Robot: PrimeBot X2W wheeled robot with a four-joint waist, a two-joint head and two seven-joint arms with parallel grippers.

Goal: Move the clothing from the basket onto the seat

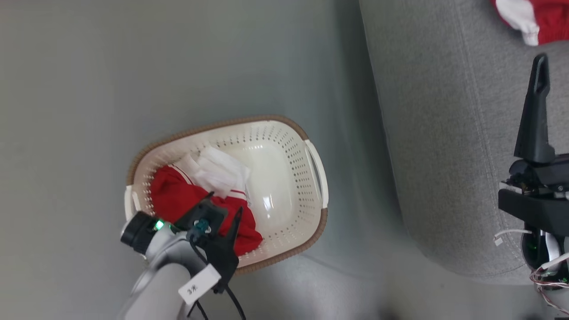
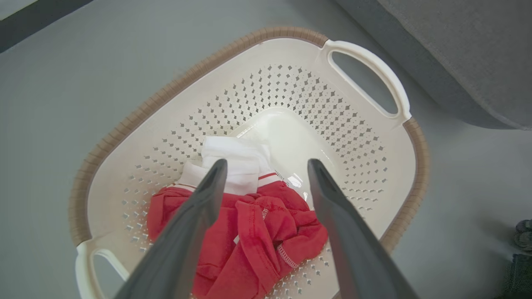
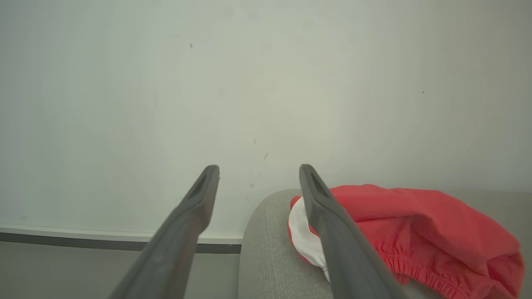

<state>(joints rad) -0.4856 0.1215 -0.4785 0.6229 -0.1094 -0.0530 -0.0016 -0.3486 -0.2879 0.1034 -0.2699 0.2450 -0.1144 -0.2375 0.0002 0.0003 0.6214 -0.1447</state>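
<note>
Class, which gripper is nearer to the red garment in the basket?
Left. The left gripper hangs open above the garment in the basket; the right gripper is away over the sofa.

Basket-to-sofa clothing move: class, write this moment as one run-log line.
left gripper: open over red garment in basket | right gripper: open, empty, over sofa | shorts: on sofa | status: one garment left to move

A living room, seemingly — grey fabric sofa (image 1: 444,133); laundry basket (image 1: 291,146) on plain grey floor (image 1: 89,89); bare wall (image 3: 249,83).
</note>
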